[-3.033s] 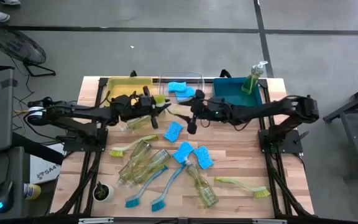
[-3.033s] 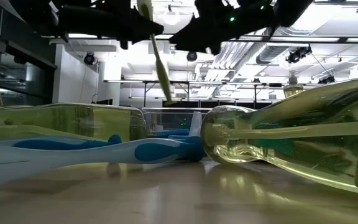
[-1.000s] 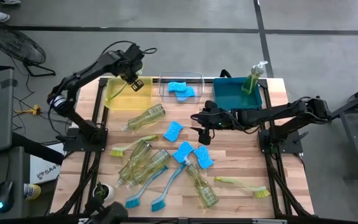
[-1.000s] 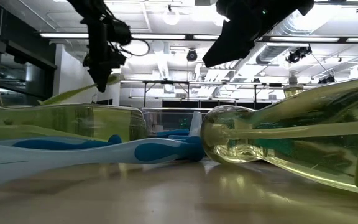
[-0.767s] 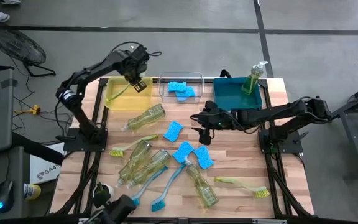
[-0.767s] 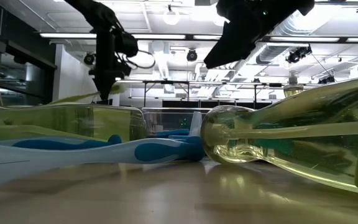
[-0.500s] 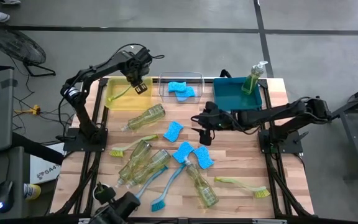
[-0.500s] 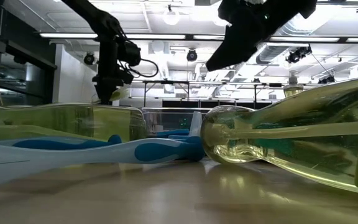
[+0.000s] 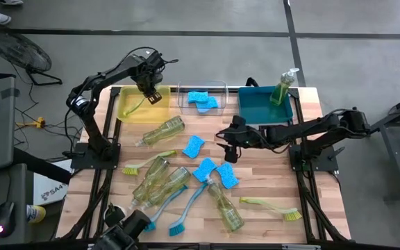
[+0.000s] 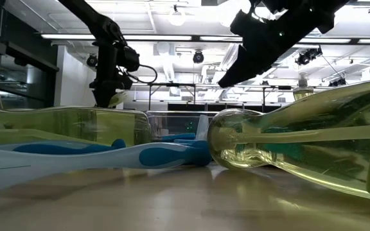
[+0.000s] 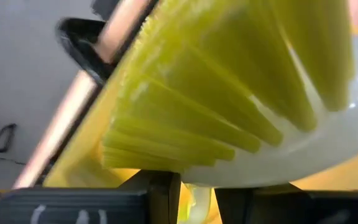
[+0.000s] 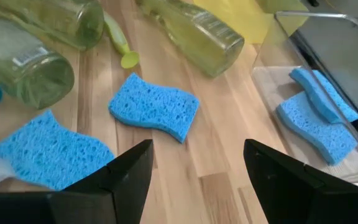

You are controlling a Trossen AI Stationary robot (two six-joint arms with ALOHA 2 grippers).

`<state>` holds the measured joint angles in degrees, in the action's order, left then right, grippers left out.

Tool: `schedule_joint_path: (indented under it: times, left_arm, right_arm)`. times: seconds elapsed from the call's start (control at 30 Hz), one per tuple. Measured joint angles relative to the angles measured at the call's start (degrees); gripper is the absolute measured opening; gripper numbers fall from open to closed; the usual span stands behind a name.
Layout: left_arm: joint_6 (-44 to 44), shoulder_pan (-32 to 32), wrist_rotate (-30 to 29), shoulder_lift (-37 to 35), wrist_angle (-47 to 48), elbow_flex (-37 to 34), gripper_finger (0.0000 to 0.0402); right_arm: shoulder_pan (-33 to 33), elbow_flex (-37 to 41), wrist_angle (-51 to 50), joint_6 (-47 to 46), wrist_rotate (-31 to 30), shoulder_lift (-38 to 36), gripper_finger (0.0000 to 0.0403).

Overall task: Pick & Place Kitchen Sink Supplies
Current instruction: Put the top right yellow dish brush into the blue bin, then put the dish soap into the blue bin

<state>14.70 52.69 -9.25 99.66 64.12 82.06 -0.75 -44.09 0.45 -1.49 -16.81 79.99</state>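
Left arm has swung from mid-tabletop to the yellow bin (image 9: 160, 114) at the far-left corner, carrying a yellow-green brush (image 9: 135, 105) with it; right arm has pulled back a little toward 3 o'clock and has also come lower, shifted toward the front and turned somewhat.

Left jaws (image 9: 147, 87): over the yellow bin's far-right part, narrow, pinched on the brush at its head end. Left wrist view shows bristles (image 11: 229, 87) filling the picture with yellow bin wall behind. Brush handle trails from the jaws toward 7 o'clock, down into the bin. Judgement: brush is at or just short of release; whether the handle tip rests on the bin floor cannot be told.

Right jaws (image 9: 230, 147): wide, holding nothing, hovering above the tabletop centre. Both fingers (image 12: 110, 180) show apart in the right wrist view, bare wood between them.

Relation the next pick turns on: nearest loose item to the right jaws is a sponge (image 9: 194, 146), lying at 9 o'clock from them, just beside. Its long axis runs roughly 1 to 7 o'clock in the high view. Two more sponges (image 9: 216, 172) lie at about 6–7 o'clock, near. Right arm is clearly the nearer arm; the left is well apart at the bin.

Clear bin (image 9: 222, 85) at 12 o'clock already holds two sponges. Judgement: a short shift toward 9 o'clock, jaws set across the sponge's short side.
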Motion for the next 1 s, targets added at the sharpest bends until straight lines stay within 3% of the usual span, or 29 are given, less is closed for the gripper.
schedule_joint_path:
  times: [0.5,0.8,1.0]
  left_arm:
    - [-1.18,-0.2,1.23,0.0,0.81,-0.04,0.011]
    - [-1.2,-0.2,2.51,0.0,4.07,-0.06,0.0176]
    - [-1.44,-0.2,4.49,-1.33,5.99,-0.11,0.0185]
  right_arm:
    - [-0.04,0.02,0.84,-1.08,0.84,0.0,0.0245]
    - [-0.04,0.02,-0.66,-1.3,0.74,0.0,0.0245]
    - [-0.04,0.02,-0.8,-1.58,0.83,0.0,0.0245]
